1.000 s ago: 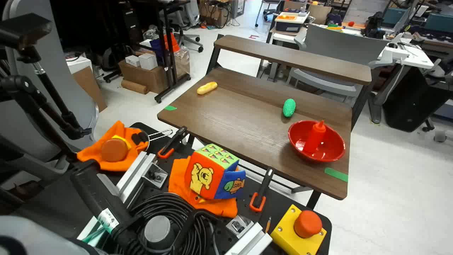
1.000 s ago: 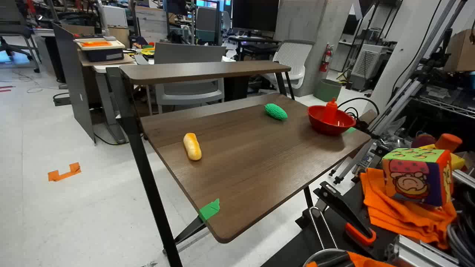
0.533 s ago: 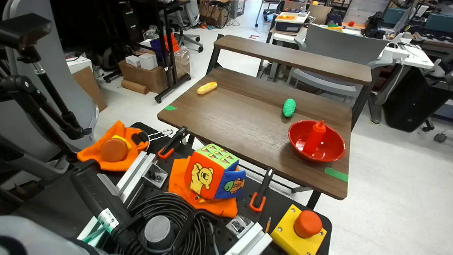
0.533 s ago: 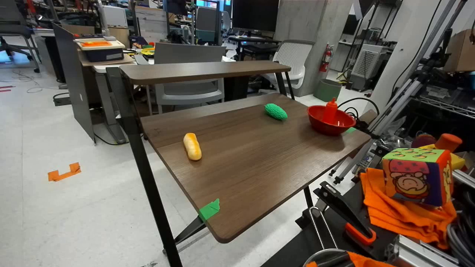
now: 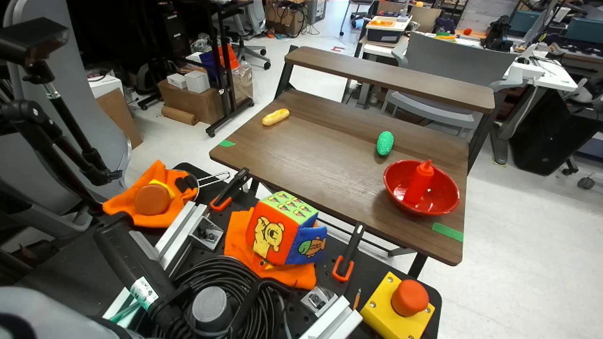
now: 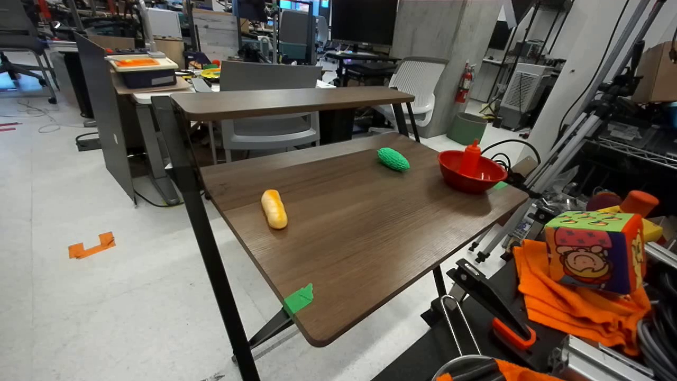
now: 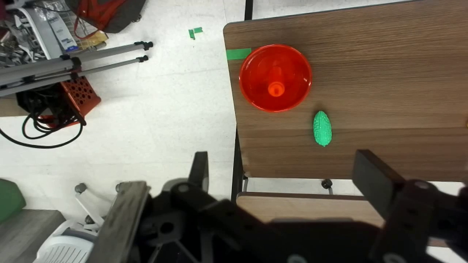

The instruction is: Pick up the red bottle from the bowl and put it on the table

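Note:
The red bottle (image 5: 419, 182) stands, leaning a little, inside the red bowl (image 5: 447, 197). In an exterior view the bottle (image 6: 469, 160) rises above the rim of the bowl (image 6: 464, 183). The bowl rests on the brown table (image 5: 320, 155) near one end. In the wrist view the bottle (image 7: 276, 82) is seen nozzle end first in the bowl (image 7: 253, 89), toward the top of the picture. My gripper (image 7: 281, 152) is open and empty, with its fingers wide apart. It is high above the table, away from the bowl. The gripper is outside both exterior views.
A green corn-like toy (image 5: 385, 143) lies near the bowl. A yellow bread-like toy (image 6: 274, 209) lies toward the opposite end. A raised shelf (image 5: 386, 77) runs along the table's long edge. A soft cube (image 5: 285, 230) and a yellow box with a red button (image 5: 400, 310) stand on the black cart.

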